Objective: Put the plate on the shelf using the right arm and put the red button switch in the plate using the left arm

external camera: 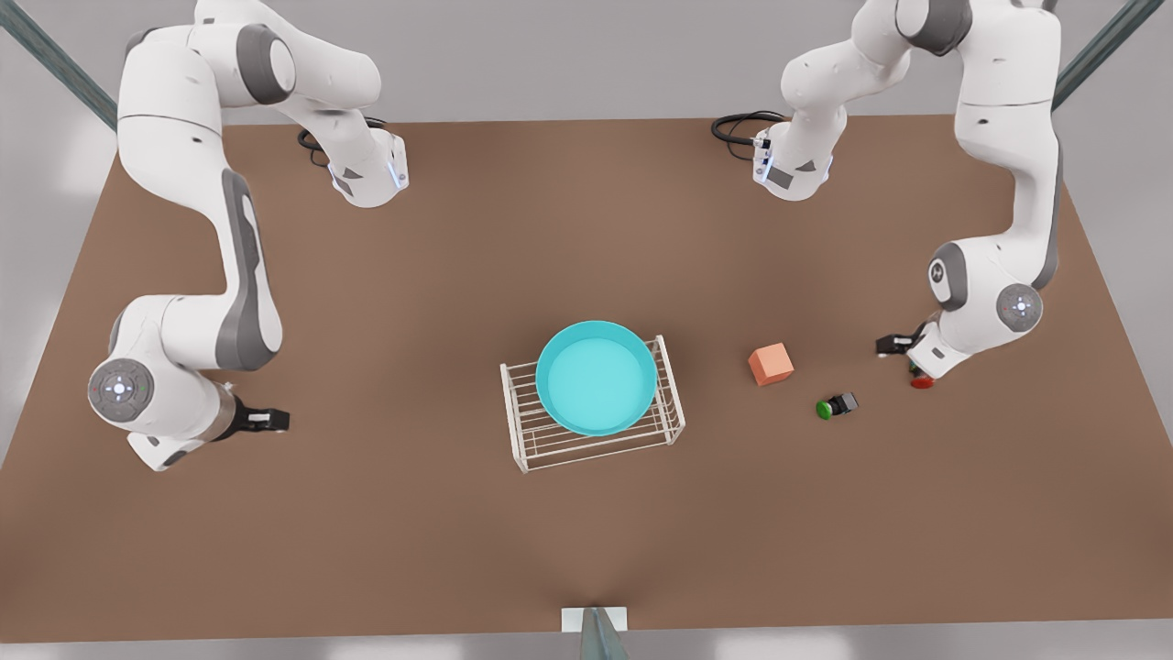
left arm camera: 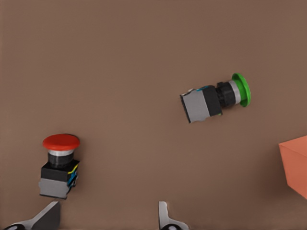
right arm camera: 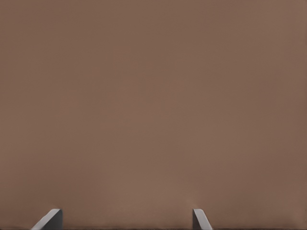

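The teal plate (external camera: 596, 378) rests on top of the white wire shelf (external camera: 550, 440) at the table's middle. The red button switch (left arm camera: 60, 163) sits on the brown table at the front view's right (external camera: 922, 382), just under the arm there. That arm carries my left gripper (left arm camera: 106, 221), open above the table, with the switch close to one fingertip (left arm camera: 48, 216) and not between the two. My right gripper (right arm camera: 125, 221) is open over bare table, at the front view's left (external camera: 266, 420), well away from the shelf.
A like switch with a green cap (external camera: 836, 406) (left arm camera: 216, 98) lies on its side between the red one and an orange cube (external camera: 771, 364) (left arm camera: 295, 165). Both sit between the left gripper and the shelf.
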Tool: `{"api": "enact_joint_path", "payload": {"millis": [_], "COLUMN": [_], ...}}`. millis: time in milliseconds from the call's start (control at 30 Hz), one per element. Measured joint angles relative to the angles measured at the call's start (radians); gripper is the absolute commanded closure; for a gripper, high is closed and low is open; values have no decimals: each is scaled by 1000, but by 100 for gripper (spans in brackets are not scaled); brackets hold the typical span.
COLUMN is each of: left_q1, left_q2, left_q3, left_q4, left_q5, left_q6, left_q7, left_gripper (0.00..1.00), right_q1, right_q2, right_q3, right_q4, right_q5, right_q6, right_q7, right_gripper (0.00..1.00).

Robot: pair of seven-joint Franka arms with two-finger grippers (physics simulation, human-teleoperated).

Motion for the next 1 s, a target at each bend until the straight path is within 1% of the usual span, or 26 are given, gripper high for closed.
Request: {"api": "enact_joint_path", "payload": {"millis": [200, 333, 700, 733, 767, 800, 833, 900, 1000], "left_q1": [61, 116, 141, 141, 141, 141, 141, 141, 141], "left_q2": [77, 123, 167, 167, 167, 168, 172, 178, 179], "left_q3": [0, 0, -2, -2, -2, -2, -2, -2, -2], "left_q4": [-10, -9, -67, -68, -69, -69, -68, -68, -67], "left_q5": [9, 14, 11, 10, 10, 10, 9, 8, 7], "left_q6": [190, 283, 448, 455, 461, 466, 471, 483, 494], "left_q7": [144, 248, 473, 488, 502, 514, 526, 548, 576], "left_gripper": [0, 0, 0, 10, 25, 32, 33, 42, 43], "right_q1": [-11, -15, -17, -17, -17, -18, -18, -17, -18], "right_q2": [4, 11, 26, 27, 27, 27, 27, 27, 27], "right_q3": [-3, -4, -3, -3, -3, -3, -3, -3, -3], "right_q4": [12, 12, 12, 12, 12, 12, 12, 12, 12], "right_q5": [-16, -18, -18, -18, -14, -9, -5, 1, 5], "right_q6": [-41, -53, -58, -58, -57, -57, -57, -58, -59], "right_q7": [-18, -28, -47, -48, -50, -51, -52, -55, -58], "right_gripper": [0, 0, 0, 0, 0, 0, 0, 0, 0]}}
